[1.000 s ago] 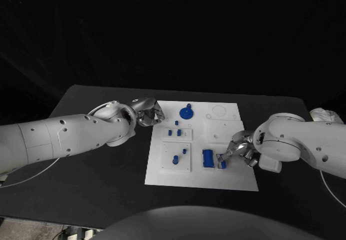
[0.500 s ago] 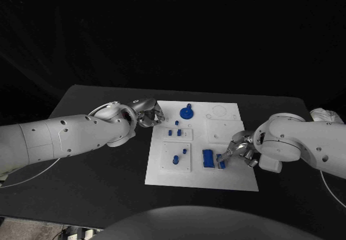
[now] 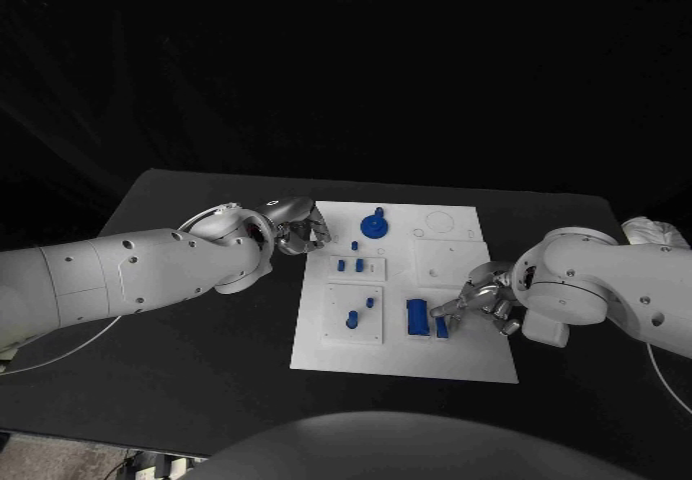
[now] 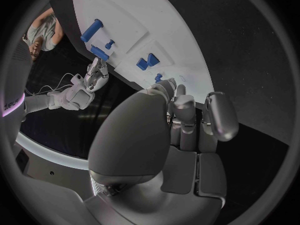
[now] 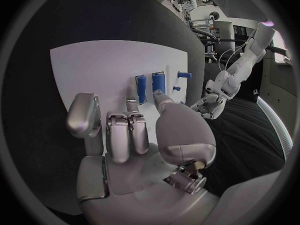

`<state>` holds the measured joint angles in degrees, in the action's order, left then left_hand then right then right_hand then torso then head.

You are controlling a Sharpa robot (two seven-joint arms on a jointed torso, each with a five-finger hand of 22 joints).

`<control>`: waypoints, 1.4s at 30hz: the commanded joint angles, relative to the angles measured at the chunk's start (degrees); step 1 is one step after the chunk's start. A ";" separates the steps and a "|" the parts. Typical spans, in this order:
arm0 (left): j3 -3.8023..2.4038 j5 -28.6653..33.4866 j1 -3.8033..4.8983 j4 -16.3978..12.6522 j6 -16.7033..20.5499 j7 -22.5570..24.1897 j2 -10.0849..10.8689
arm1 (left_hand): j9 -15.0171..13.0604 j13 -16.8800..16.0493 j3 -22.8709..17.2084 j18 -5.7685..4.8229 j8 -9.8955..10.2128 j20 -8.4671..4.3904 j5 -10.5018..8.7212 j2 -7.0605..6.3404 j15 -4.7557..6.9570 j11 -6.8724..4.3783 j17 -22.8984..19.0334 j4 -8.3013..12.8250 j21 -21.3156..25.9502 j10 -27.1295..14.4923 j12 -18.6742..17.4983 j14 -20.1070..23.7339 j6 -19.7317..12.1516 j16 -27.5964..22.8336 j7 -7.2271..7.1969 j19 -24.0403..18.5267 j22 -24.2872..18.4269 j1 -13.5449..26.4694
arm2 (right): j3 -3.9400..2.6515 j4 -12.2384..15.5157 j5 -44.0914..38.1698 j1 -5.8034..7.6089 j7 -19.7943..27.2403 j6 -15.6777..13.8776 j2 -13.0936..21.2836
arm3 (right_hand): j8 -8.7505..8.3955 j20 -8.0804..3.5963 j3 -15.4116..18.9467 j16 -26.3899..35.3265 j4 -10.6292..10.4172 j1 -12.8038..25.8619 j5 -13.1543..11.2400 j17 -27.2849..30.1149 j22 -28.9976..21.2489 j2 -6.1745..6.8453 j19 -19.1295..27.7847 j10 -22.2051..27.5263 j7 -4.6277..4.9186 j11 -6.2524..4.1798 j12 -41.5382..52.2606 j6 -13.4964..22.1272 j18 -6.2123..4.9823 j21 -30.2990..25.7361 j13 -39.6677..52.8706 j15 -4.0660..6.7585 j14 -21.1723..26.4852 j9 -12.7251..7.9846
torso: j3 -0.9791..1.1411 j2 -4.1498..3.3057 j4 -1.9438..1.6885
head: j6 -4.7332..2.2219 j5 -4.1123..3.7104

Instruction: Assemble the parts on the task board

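Lying flat in the middle of the black table (image 3: pixel 188 360), the white task board (image 3: pixel 404 350) has its long axis running away from the robot. On its near right part two long blue bars (image 3: pixel 415 316) lie side by side, both lengthwise along the board's long axis; the thinner one (image 3: pixel 441 326) sits on the right, close beside the thicker. To their left, on a raised white panel, a short blue peg (image 3: pixel 352 320) lies slightly slanted, with a smaller blue piece (image 3: pixel 369 301) just beyond it. Farther up, two small blue blocks (image 3: pixel 349 266) stand side by side, and a round blue knob (image 3: pixel 375 227) with a short stem pointing away sits near the board's far edge. No lettering can be read on the board or the parts.

The right hand (image 3: pixel 473 300) hangs over the board's right edge, its fingertips reaching toward the thin bar. The right wrist view shows the fingers (image 5: pixel 128 135) curled down side by side, their tips just short of the two bars (image 5: pixel 150 87); whether any tip touches a bar cannot be told, and nothing is seen gripped.

The left hand (image 3: pixel 296 230) hovers at the board's far left corner, fingers (image 4: pixel 187 120) curled inward with a gap to the thumb and nothing in them, near the blue blocks (image 4: pixel 148 61) but apart from them.
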<state>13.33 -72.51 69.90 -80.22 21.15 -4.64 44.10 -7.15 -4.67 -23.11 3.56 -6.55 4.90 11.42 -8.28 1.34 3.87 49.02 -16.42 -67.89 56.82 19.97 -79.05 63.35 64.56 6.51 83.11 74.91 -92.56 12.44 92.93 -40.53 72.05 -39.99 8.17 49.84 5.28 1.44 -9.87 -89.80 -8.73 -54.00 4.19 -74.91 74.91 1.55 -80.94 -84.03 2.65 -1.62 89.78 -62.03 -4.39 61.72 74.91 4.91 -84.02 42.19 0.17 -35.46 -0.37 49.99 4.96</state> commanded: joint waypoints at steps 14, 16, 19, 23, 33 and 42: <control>-0.03 0.15 0.00 -0.64 0.97 1.04 0.35 | -0.09 -0.01 -0.30 0.70 -0.32 -0.05 0.43 0.34 -0.23 0.01 -0.13 0.07 0.40 0.29 0.16 0.47 0.19 -0.18 -0.01 -0.32 9.40 0.33 | 0.05 6.91 -7.26 -0.55 21.27 -9.95 8.40 | 1.94 -0.19 -4.01 -0.20 6.79 -11.82 14.73 -15.09 8.91 -0.69 -1.39 -5.97 -0.24 -0.25 0.22 2.42 -0.28 3.61 15.09 0.24 -5.98 2.36 | 0.00 0.01 0.02 | 0.01 0.51; -0.03 0.15 0.00 -0.72 1.29 1.27 0.43 | -0.11 -0.01 -0.36 0.70 -0.35 -0.05 0.44 0.35 -0.20 0.00 -0.03 0.12 0.34 0.29 0.16 0.47 0.20 -0.13 -0.03 -0.31 9.41 0.26 | 0.09 8.49 -11.61 -0.93 25.11 -11.91 10.16 | 3.02 0.00 -4.33 -0.20 8.02 -13.89 13.55 -15.09 9.09 -0.69 -1.31 -5.97 0.27 0.27 0.22 3.92 -0.15 4.11 15.09 -0.21 -5.98 3.62 | 0.00 0.02 0.03 | 0.01 0.52; -0.03 0.15 0.00 -0.77 1.69 1.61 0.47 | -0.11 -0.01 -0.36 0.70 -0.35 -0.05 0.44 0.35 -0.20 0.00 -0.03 0.12 0.34 0.29 0.16 0.47 0.20 -0.13 -0.03 -0.31 9.41 0.26 | 0.19 10.31 -17.85 -1.69 29.36 -14.71 12.31 | 6.31 0.33 -3.80 -0.20 8.40 -15.71 8.78 -15.09 9.35 -0.84 -1.27 -5.97 0.16 0.34 0.22 5.26 0.04 5.23 15.09 -0.44 -5.98 6.59 | -0.02 0.06 0.07 | 0.01 0.27; -0.03 0.15 0.00 -0.78 2.36 2.21 0.45 | -0.12 -0.01 -0.41 0.69 -0.37 -0.06 0.45 0.36 -0.17 -0.01 0.10 0.16 0.25 0.30 0.16 0.45 0.22 -0.05 -0.04 -0.29 9.44 0.19 | 0.41 11.49 -24.48 -2.89 33.46 -17.89 14.08 | 11.93 0.33 -2.70 -0.20 7.95 -17.52 4.10 -15.09 9.60 -0.70 -1.17 -5.97 -0.22 -0.11 0.22 6.76 0.16 6.54 15.09 -0.35 -5.98 11.10 | -0.03 0.08 0.06 | 0.01 -0.04; -0.03 0.15 -0.01 -1.08 3.25 2.76 0.81 | -0.22 -0.17 -0.61 0.68 -0.52 -0.09 0.43 0.29 -0.10 -0.17 0.32 0.29 0.08 0.95 0.59 0.40 0.29 0.14 -0.07 -0.26 9.49 -0.02 | 0.63 10.92 -35.36 -6.54 36.30 -22.94 14.30 | 26.84 -0.19 1.01 -0.20 4.14 -19.16 -0.66 -15.09 10.10 0.47 -1.47 -5.97 -1.56 -1.02 0.22 10.24 0.56 9.65 15.09 0.44 -5.98 22.22 | 0.00 -0.03 -0.05 | 0.01 -0.11; -0.03 0.17 -0.01 -1.13 3.30 2.84 0.87 | -0.23 -0.20 -0.62 0.68 -0.54 -0.08 0.41 0.27 -0.10 -0.20 0.33 0.30 0.09 1.08 0.69 0.39 0.30 0.16 -0.07 -0.26 9.48 -0.03 | 0.64 9.85 -38.54 -8.21 34.80 -24.74 12.74 | 36.16 -0.48 3.32 -0.20 1.33 -19.41 -1.08 -15.09 10.06 1.61 -1.33 -5.97 -1.99 -1.33 0.22 12.28 0.55 10.07 15.09 0.79 -5.98 29.45 | 0.00 0.00 -0.02 | 0.01 0.12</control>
<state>13.33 -72.50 69.88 -81.18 23.82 -2.56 45.01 -7.31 -4.82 -23.42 3.56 -6.77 4.90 11.63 -8.28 1.14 3.57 49.29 -16.10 -67.58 57.54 20.32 -78.85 63.35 64.56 6.51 83.12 74.90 -92.56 13.06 102.85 -75.47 63.95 -5.62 -14.74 62.68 41.22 1.44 -6.41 -89.80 -7.15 -73.46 3.38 -74.94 74.94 2.74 -82.20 -84.04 0.66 -2.48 89.78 -49.67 -4.39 71.54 74.91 5.35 -84.03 71.49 0.17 -35.49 -0.39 49.99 5.01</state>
